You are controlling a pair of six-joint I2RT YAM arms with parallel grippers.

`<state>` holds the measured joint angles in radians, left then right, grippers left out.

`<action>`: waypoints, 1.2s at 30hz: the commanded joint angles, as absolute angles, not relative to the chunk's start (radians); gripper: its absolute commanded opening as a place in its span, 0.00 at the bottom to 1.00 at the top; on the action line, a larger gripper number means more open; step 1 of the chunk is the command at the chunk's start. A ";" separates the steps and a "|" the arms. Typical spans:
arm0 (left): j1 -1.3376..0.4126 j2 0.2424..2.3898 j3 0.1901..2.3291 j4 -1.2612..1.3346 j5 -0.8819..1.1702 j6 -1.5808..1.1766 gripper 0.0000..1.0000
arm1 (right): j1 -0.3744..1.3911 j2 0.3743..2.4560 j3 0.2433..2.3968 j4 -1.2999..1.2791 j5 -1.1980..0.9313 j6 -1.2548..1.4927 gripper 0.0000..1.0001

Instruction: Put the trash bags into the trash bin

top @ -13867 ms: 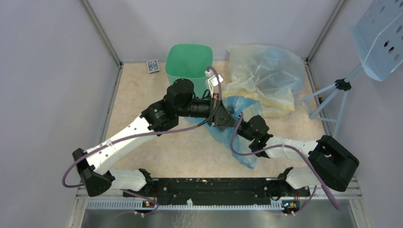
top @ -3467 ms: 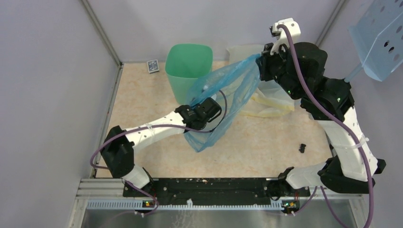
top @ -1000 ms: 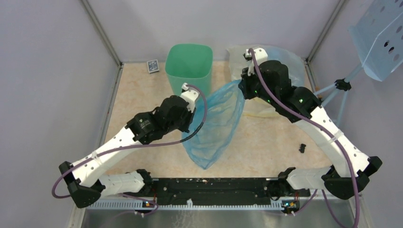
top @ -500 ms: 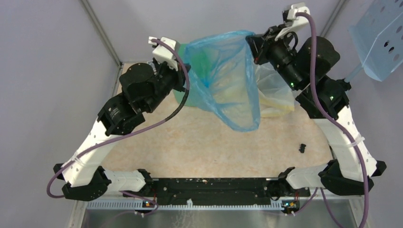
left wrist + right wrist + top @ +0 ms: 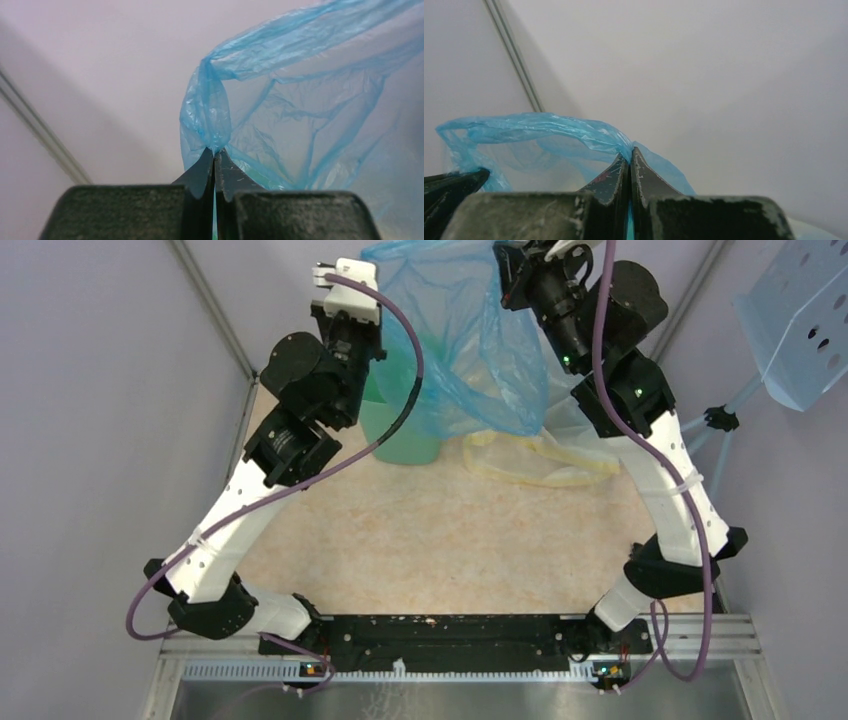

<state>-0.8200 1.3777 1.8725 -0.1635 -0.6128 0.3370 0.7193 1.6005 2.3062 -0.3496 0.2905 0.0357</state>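
Holding the blue trash bag stretched high, we have the left gripper and the right gripper each pinched tight on its rim. It hangs above and partly in front of the green trash bin; the yellowish bags lie just right of the bin. We judge the bag's tail should be centred over the mouth, then lowered evenly. We can read no writing anywhere
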 commanded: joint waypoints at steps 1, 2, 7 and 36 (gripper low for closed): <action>-0.761 1.397 1.956 -0.048 -0.612 0.394 0.00 | 0.702 1.644 2.384 -0.253 0.284 0.008 0.00; -0.748 1.404 1.964 -0.052 -0.600 0.389 0.00 | 0.700 1.656 2.395 -0.249 0.275 0.008 0.00; -0.662 1.419 1.971 -0.083 -0.536 0.330 0.00 | 0.694 1.702 2.417 -0.220 0.236 0.013 0.00; -0.428 1.506 1.923 -0.253 -0.323 0.055 0.00 | 0.641 1.722 2.385 -0.530 0.186 0.117 0.80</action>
<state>-0.4488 1.4792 1.8538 -0.2264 -0.3553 0.0967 0.6449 1.7775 2.3775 -0.4179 0.2119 0.0681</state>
